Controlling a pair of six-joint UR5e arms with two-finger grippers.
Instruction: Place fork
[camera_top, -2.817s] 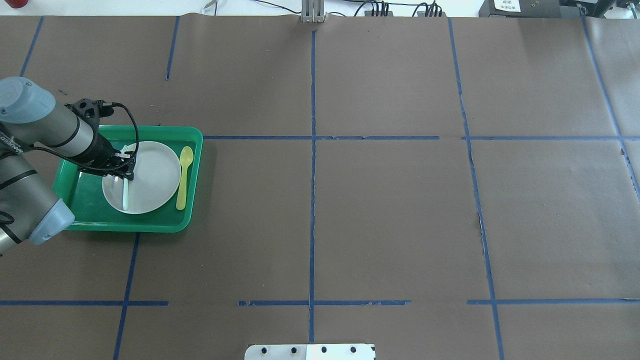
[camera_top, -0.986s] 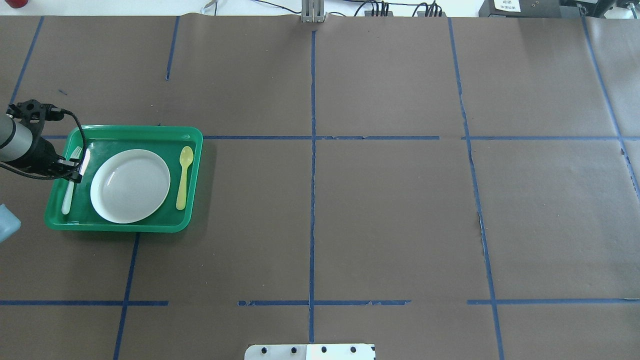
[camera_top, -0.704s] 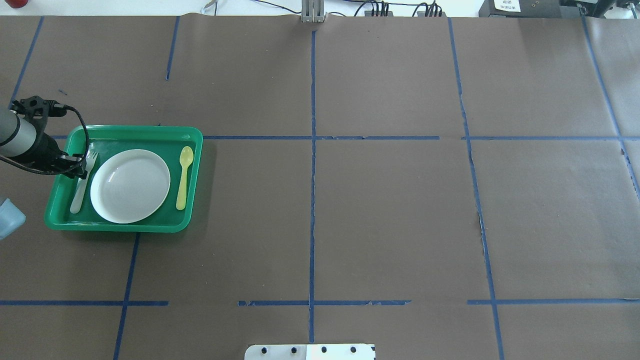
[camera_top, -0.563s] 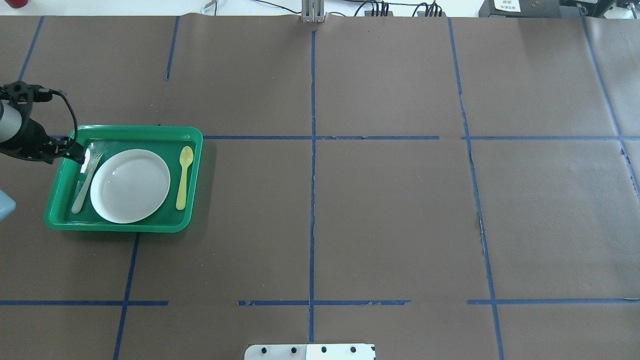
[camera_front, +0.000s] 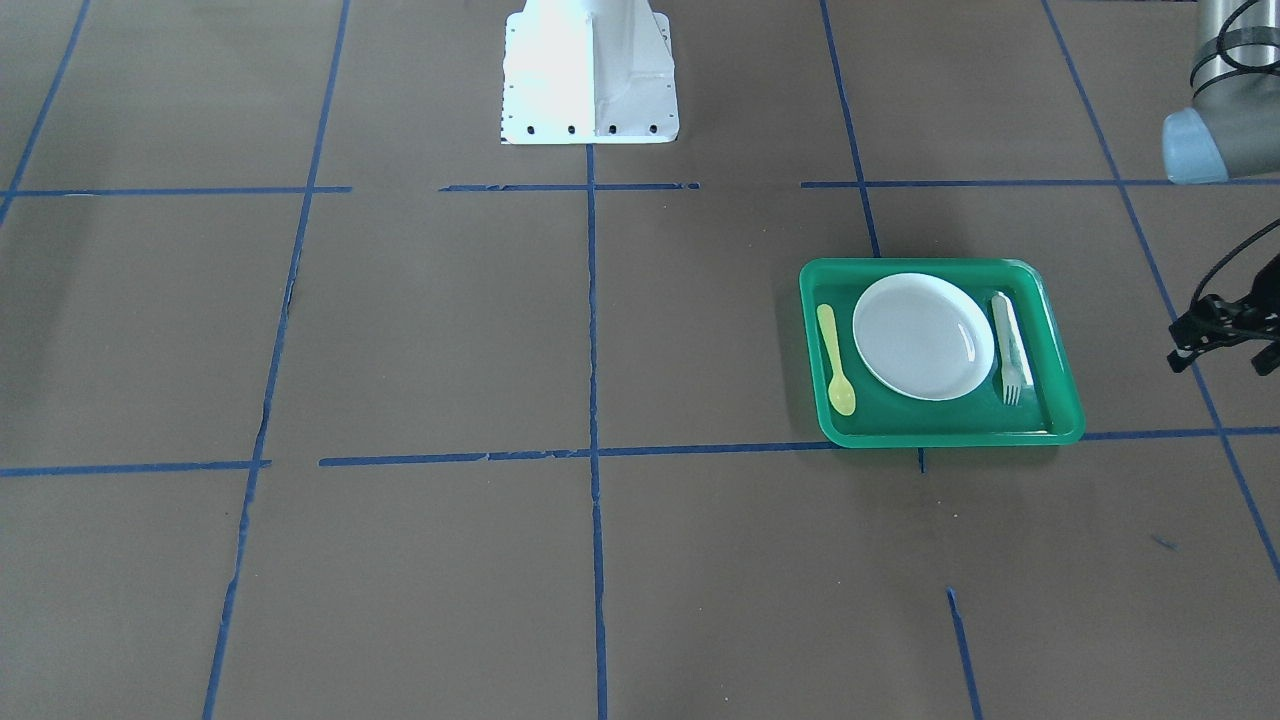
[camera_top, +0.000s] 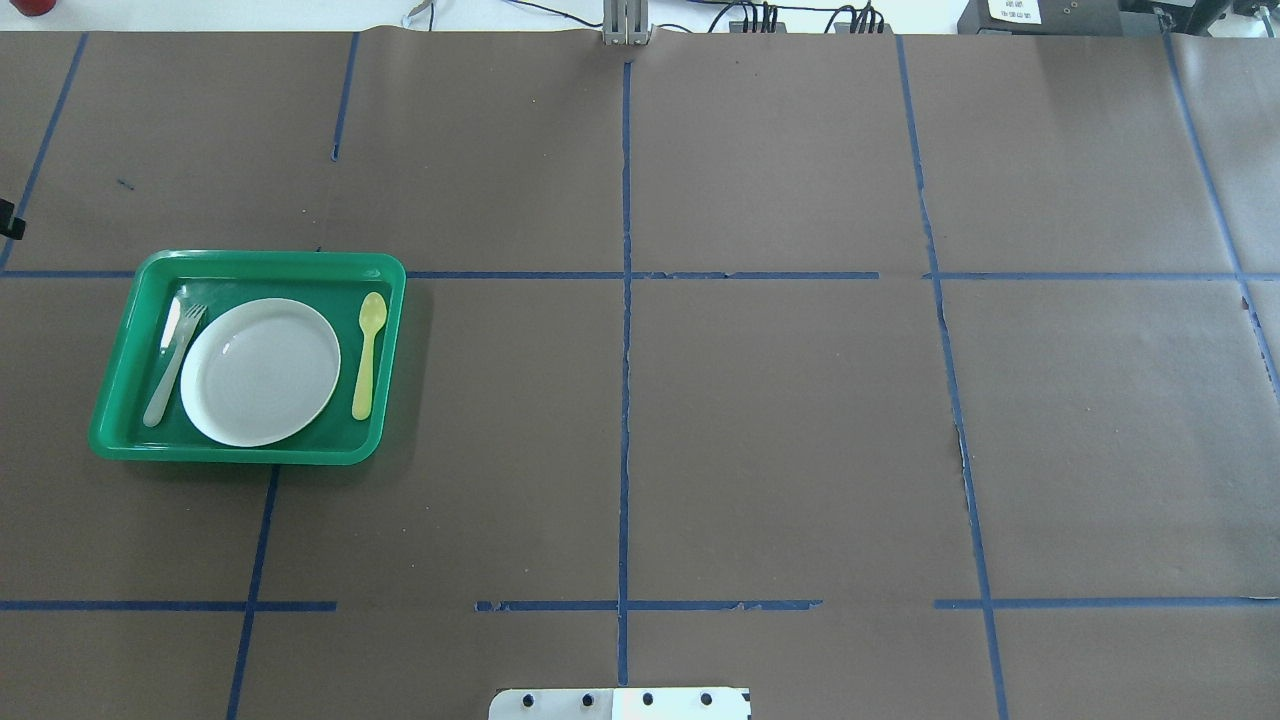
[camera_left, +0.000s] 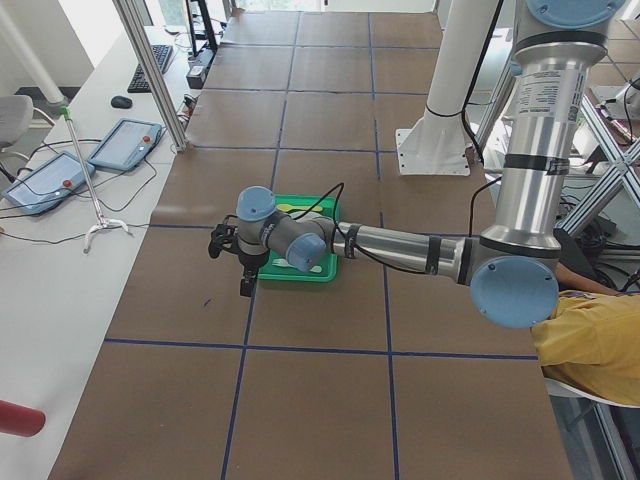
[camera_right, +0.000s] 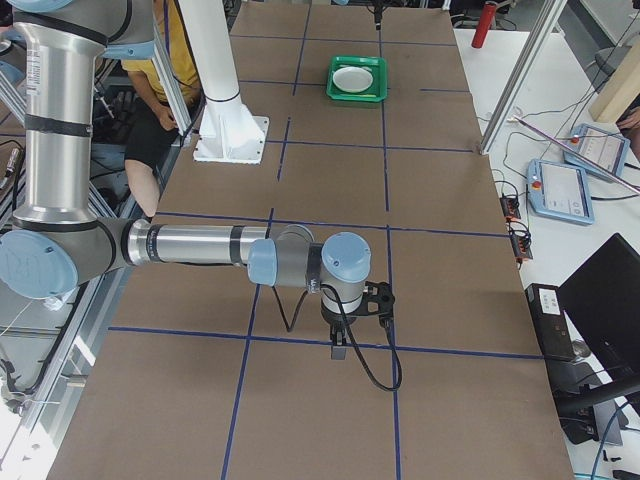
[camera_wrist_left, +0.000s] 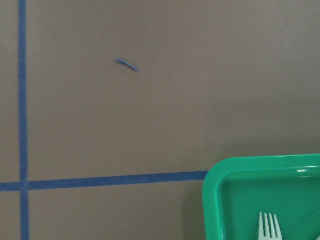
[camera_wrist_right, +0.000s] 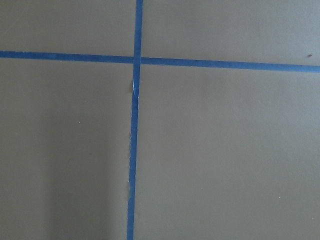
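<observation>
Our fork (camera_top: 170, 368) lies in the tray (camera_top: 270, 257) beside the plate (camera_top: 260, 372); looks done. Left claw (camera_left: 245, 287), right claw (camera_right: 338, 348), apart or together? Left is apart; right, we cannot tell.

Lit brightly and evenly in cool white. Threw only a soft dark fringe right of the tray (camera_top: 270, 258) in the overhead view. Blew out the white base (camera_front: 588, 60) at the top of the front view. Glinted faintly on the plate's (camera_top: 260, 372) left side. Softened the fork (camera_wrist_left: 270, 227) tines slightly at the left wrist view's lower right.
</observation>
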